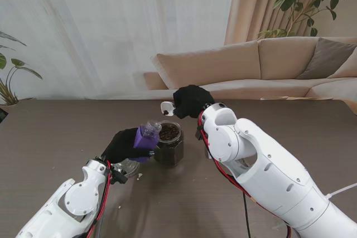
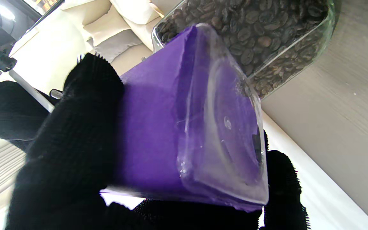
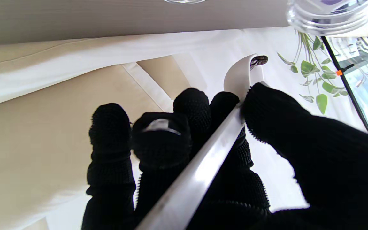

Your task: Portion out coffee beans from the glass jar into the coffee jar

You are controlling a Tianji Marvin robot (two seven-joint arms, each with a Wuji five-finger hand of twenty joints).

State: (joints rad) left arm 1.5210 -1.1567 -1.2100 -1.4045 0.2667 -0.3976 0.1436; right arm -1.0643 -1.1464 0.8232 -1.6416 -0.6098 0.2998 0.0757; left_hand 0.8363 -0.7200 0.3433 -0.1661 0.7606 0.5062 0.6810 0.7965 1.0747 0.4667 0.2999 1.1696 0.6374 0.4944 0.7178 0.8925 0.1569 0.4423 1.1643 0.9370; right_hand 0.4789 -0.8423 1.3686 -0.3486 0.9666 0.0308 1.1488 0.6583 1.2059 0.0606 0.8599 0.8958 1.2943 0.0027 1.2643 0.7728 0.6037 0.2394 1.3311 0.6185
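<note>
Left hand (image 1: 120,146) grasping tilted purple coffee jar (image 1: 146,139) beside glass jar (image 1: 169,144); right hand (image 1: 191,101) clenched round white scoop (image 1: 167,108).

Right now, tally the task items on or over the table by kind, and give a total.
Jars: 2 (glass jar of coffee beans, purple-labelled coffee jar in the left robot hand)
Spoons: 1 (white spoon in the right robot hand)
Lids: 1 (clear lid, apparently)
Total: 4
</note>
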